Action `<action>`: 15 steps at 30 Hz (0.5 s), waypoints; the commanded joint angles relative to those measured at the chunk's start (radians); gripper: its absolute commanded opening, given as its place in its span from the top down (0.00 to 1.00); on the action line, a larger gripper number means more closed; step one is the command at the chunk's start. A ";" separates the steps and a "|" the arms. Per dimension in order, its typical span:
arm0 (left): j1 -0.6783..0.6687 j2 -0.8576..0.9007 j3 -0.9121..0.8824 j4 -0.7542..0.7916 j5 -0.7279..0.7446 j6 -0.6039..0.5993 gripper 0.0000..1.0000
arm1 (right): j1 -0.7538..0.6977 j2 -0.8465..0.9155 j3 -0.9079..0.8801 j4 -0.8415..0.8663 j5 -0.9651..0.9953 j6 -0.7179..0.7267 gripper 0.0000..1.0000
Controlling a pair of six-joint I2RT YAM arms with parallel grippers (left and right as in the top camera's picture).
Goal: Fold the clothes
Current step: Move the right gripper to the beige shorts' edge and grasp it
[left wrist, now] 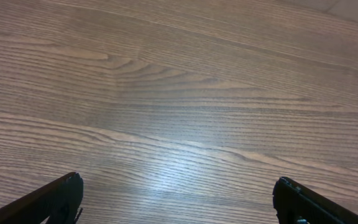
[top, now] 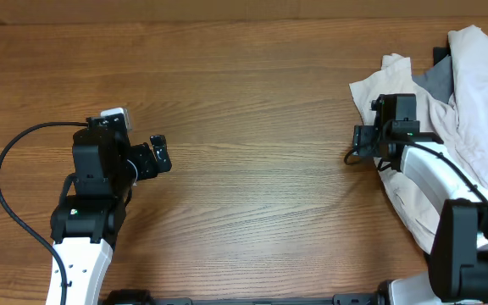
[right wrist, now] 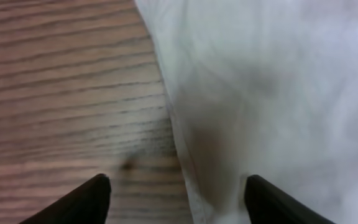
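Fingers point(right wrist: 95, 199) of the right gripper point(right wrist: 178, 183) are standing wide apart, pinching nothing. One is hanging over bare table point(right wrist: 55, 93), the other over cream cloth, and the edge of the shorts point(right wrist: 278, 74) is running up between them. On the other side, the left gripper point(left wrist: 176, 193) is gaping even wider, with only wood grain under it and no fabric anywhere near.

Pulling out to the overhead view, the shorts are sitting in a crumpled heap at the right side of the table. The right arm is reaching across the near part of them, and a grey garment point(top: 435, 80) is poking out of the folds at the far end.

Now the dangers. The right fingers are straddling the very border of the cloth, so a closure here is risking a thin single-layer pinch that slips, or a scrape on wood. Any pull toward the middle is threatening to drag the grey garment along, since the two are lying tangled. With the arm lying over the fabric, the cloth could be snagging under it as well. And with the left gripper so far off, a one-handed tug is likely to bunch the heap rather than spread it.

As for heading, the long axis seems to be running from the far edge toward the near one, along the table's right side. Which end is the waistband, I cannot tell.
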 commanded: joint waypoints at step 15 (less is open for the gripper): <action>0.005 0.005 0.027 0.011 0.018 0.015 0.00 | -0.003 0.104 0.022 0.029 0.083 0.002 0.70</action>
